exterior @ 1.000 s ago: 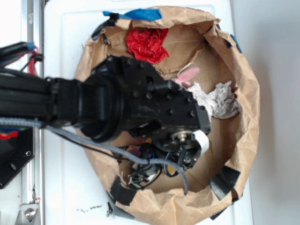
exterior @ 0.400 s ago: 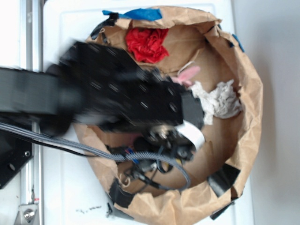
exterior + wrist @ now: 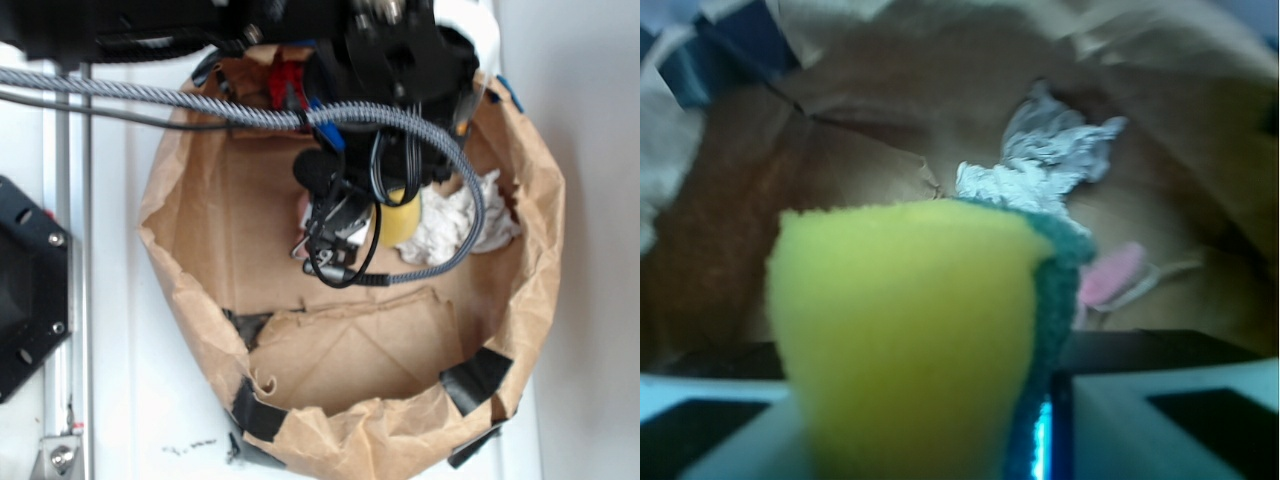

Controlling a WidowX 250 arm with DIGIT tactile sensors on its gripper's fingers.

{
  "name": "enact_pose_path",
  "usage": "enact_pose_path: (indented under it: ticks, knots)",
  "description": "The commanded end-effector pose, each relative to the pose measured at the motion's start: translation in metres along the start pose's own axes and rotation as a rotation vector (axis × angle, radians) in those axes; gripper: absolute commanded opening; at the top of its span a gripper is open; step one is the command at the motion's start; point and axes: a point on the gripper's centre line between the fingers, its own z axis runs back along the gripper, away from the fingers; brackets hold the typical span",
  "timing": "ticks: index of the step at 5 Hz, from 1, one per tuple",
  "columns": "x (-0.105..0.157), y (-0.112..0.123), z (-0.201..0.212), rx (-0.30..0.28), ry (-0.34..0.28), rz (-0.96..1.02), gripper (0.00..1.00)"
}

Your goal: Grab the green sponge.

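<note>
Foam fills the near field of the wrist view: the green sponge [image 3: 910,340], a yellow wedge-like block with rounded edges and a dark green scouring layer down its right side, sits between the pale gripper fingers [image 3: 1160,420] at the bottom of the frame, and the jaws are closed narrowly on it. The exterior view shows far less of the sponge [image 3: 398,218], only a yellow patch below the black gripper [image 3: 370,225] and a loop of braided grey cable [image 3: 440,180] hanging in front of it; from there the grip itself cannot be made out. Both views place the sponge over the inside of the crumpled brown paper bag [image 3: 540,260], rolled open into a wide bowl and patched at its rim with black tape [image 3: 480,380]. Beyond the sponge, the wrist view shows the wrinkly white wad of paper [image 3: 1045,165] lying on the bag's floor, with a pink plush ear [image 3: 1110,275] nearer the sponge's green edge. In the exterior view the same white wad [image 3: 455,220] lies just beside the sponge toward the bag's right wall, and a scrap of red crumpled material [image 3: 285,85] shows at the far rim, mostly hidden by the arm. The bag rests on a white surface [image 3: 120,330].
</note>
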Motion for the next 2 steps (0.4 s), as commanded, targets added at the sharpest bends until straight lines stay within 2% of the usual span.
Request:
enact_pose_path:
  ticks: [1, 2]
  knots:
    - [-0.0031, -0.0031, 0.0421, 0.113, -0.042, 0.249, 0.0]
    - [-0.0031, -0.0082, 0.036, 0.17, 0.0, 0.272, 0.0]
